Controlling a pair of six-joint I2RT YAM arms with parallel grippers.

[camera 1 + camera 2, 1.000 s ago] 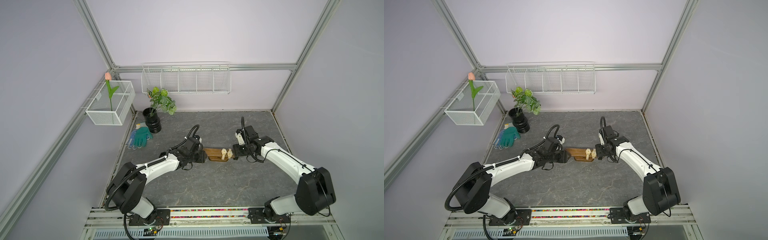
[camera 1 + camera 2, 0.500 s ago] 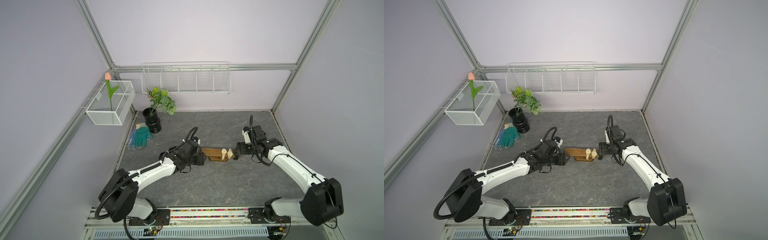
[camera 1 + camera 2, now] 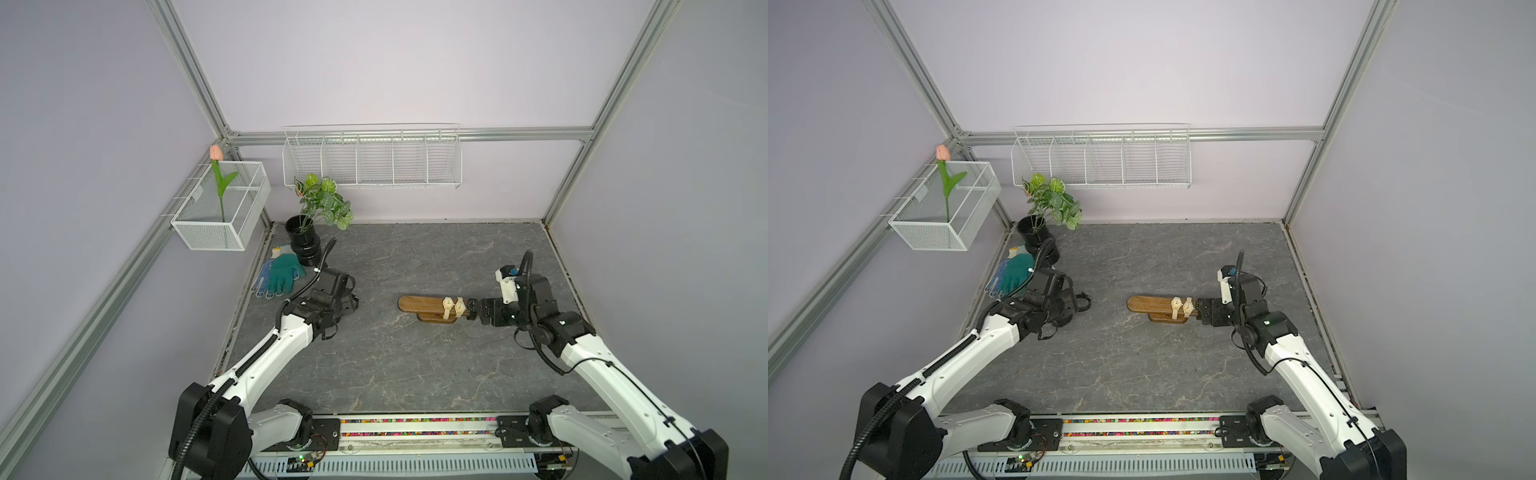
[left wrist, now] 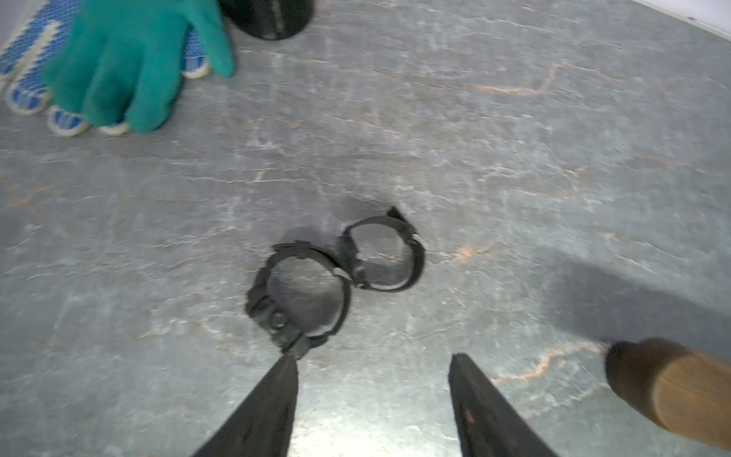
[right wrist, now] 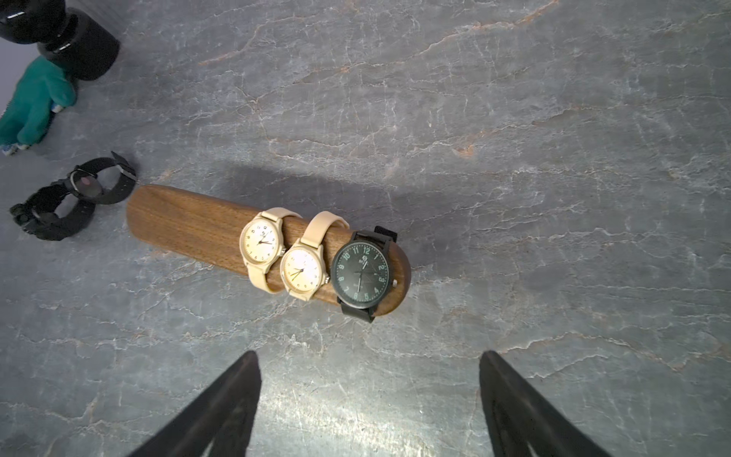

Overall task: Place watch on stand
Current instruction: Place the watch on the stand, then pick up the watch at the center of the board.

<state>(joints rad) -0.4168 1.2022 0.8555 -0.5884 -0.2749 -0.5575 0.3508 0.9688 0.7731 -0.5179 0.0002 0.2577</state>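
Just beyond the right gripper, lying clear of its widely spread, empty jaws: the stand, carrying a black-dial watch at the rounded end nearest that gripper and two beige watches right beside it. Resting loose on the table just ahead of the left gripper, likewise spread and gripping nothing: two black watches, touching each other, the chunkier one sitting at one fingertip, contact impossible to tell.

Showing all three mounted watches in the right wrist view and the top left view; showing just the two beige watches clearly in the top right view, losing the black-dial watch against the dark gripper there. Catching only one bare rounded end of the stand in the left wrist view.

Showing the stand running side to side across the table in both top views, long axis pointing from gripper to gripper, loaded end towards the right one, bare end towards the left, with straps wrapped crosswise round the bar and dials facing upward.
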